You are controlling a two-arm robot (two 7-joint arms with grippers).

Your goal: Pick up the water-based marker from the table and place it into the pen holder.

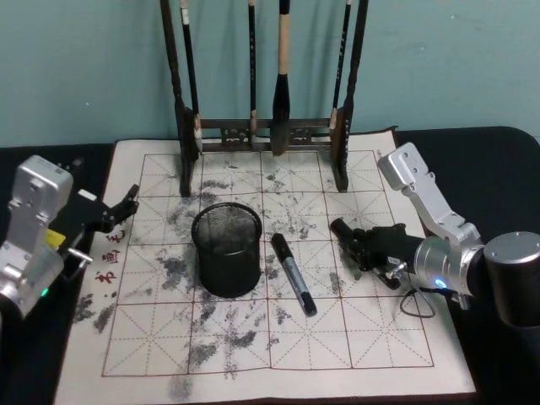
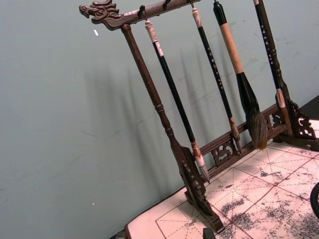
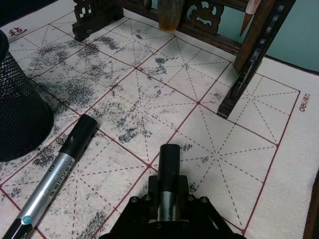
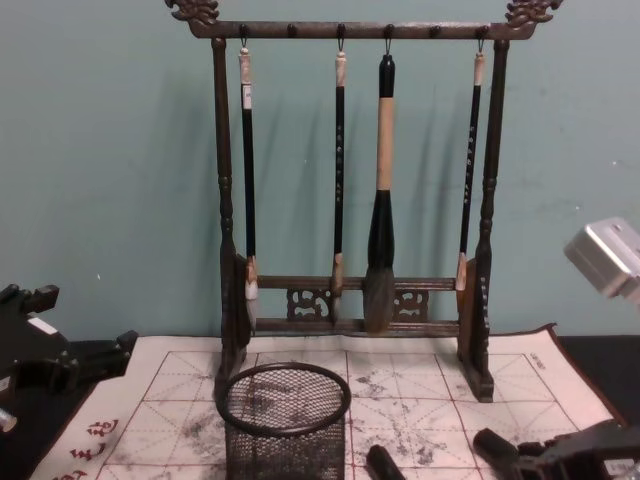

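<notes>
A water-based marker (image 1: pixel 293 274) with a black cap and grey barrel lies flat on the cream mat (image 1: pixel 152 346), just right of the pen holder (image 1: pixel 226 249), a black wire-mesh cup standing upright. My right gripper (image 1: pixel 353 243) hovers low over the mat to the right of that marker and is shut on a second marker (image 3: pixel 169 167), whose black cap sticks out ahead of the fingers. The lying marker (image 3: pixel 55 172) and the pen holder's wall (image 3: pixel 20 114) show in the right wrist view too. My left gripper (image 1: pixel 122 208) hangs open at the mat's left edge, holding nothing.
A tall dark wooden brush rack (image 1: pixel 261 131) with several hanging brushes stands at the mat's back, behind the pen holder. The mat's front strip is bare, ink-stained grid. Dark table (image 1: pixel 498 160) borders the mat on both sides.
</notes>
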